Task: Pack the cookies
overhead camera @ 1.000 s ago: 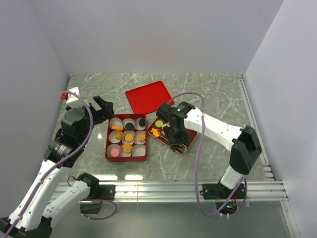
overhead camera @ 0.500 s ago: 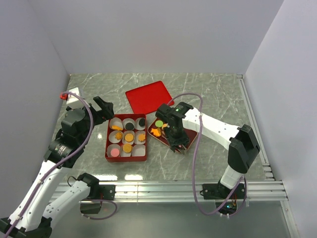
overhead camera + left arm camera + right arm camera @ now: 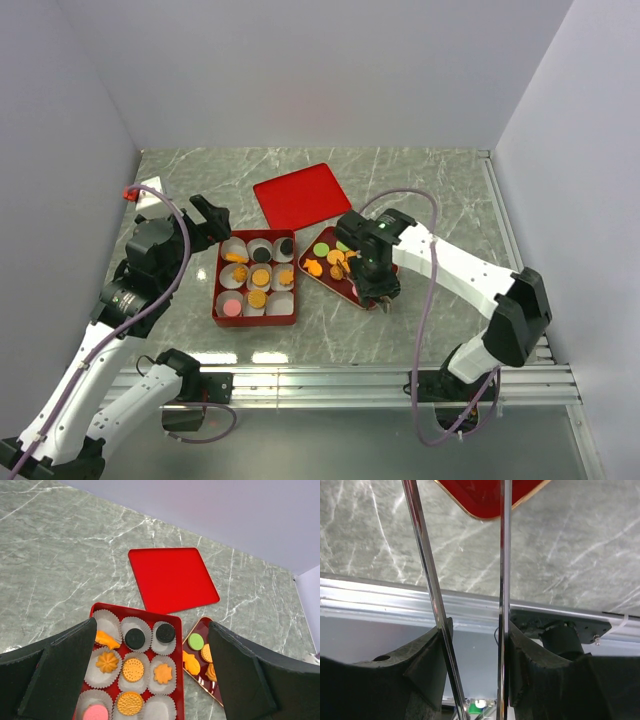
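Currently approx. eight of nine paper cups (image 3: 160, 711) in red box (image 3: 135, 611) hold cookies (image 3: 132, 670), near-right cup empty, more loose on small tray (image 3: 205, 626), lid (image 3: 300, 195) off on worktop (image 3: 430, 190); R hand (image 3: 378, 290) clamped on metal tongs (image 3: 504, 555) over tray, L hand (image 3: 210, 212) spread wide, empty.

The desk (image 3: 440, 190) is covered by a grey-green marbled surface veined in white, and it is enclosed on three sides by plain pale walls: a back wall (image 3: 320, 70), a left wall (image 3: 50, 150) and a right wall (image 3: 590, 200). An aluminium rail (image 3: 330, 385) is fixed along the near edge, and a second rail (image 3: 512, 240) along the right edge. Light is mirrored as bright patches (image 3: 240, 357) by the near edge
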